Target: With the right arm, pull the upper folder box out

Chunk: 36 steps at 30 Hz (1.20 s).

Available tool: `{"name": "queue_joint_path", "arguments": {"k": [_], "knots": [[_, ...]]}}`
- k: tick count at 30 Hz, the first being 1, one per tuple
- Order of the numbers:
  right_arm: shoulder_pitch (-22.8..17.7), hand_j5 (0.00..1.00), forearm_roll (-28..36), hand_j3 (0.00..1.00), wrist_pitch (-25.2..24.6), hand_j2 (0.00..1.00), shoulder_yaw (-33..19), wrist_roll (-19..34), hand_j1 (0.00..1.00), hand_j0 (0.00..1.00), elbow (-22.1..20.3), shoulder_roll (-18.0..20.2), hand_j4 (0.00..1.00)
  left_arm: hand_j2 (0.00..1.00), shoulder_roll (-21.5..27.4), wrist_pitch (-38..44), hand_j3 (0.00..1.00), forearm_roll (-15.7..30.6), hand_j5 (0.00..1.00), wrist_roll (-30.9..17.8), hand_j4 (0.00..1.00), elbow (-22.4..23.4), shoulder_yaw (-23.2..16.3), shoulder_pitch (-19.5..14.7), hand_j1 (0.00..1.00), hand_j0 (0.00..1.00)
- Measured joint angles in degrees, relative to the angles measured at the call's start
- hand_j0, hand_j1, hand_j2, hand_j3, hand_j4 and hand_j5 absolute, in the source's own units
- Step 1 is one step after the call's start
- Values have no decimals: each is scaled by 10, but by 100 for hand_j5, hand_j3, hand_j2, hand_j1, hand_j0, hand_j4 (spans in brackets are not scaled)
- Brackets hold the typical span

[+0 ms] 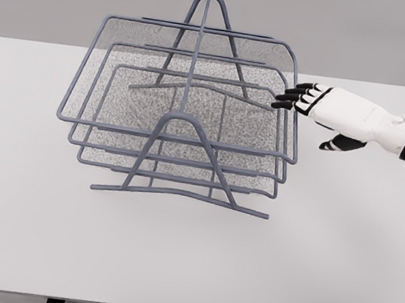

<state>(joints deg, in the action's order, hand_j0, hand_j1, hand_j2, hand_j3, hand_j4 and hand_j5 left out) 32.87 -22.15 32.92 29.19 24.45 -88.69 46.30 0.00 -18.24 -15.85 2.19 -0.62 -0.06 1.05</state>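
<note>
A grey-blue wire-mesh folder rack [184,120] with three stacked trays stands on the white table [189,261], slightly left of centre. The upper tray [109,66] is the widest, and its rim runs along the top. My right hand [298,97] reaches in from the right edge. Its black fingertips [284,97] are spread and lie at the right rim of the upper tray, touching or nearly touching it. The thumb [340,144] hangs below, apart from the rack. Nothing is held in the hand. The left arm does not show.
The rack's A-shaped wire stand [179,160] has feet that spread toward the table's front. Bare white tabletop lies in front of the rack and to its right. A grey wall is behind.
</note>
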Motion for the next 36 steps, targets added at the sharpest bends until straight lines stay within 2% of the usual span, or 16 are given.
{"name": "queue_joint_path", "arguments": {"k": [11,33,34,36], "knots": [[-2,100,-16,100,15,100,1,0,100,100,-5,33,100,100,0,0,100,0,100,0,100,1,-1,0,100,100],[-18,100,13,100,14,100,-32,2,100,100,-6,88,100,100,0,0,100,0,100,0,100,1,-1,0,100,100],[-24,100,15,100,13,100,-34,2,100,100,-6,91,100,100,0,0,100,0,100,0,100,1,-1,0,100,100],[-62,100,20,100,12,100,-53,0,100,100,-6,95,100,100,0,0,100,0,100,0,100,1,-1,0,100,100]]}}
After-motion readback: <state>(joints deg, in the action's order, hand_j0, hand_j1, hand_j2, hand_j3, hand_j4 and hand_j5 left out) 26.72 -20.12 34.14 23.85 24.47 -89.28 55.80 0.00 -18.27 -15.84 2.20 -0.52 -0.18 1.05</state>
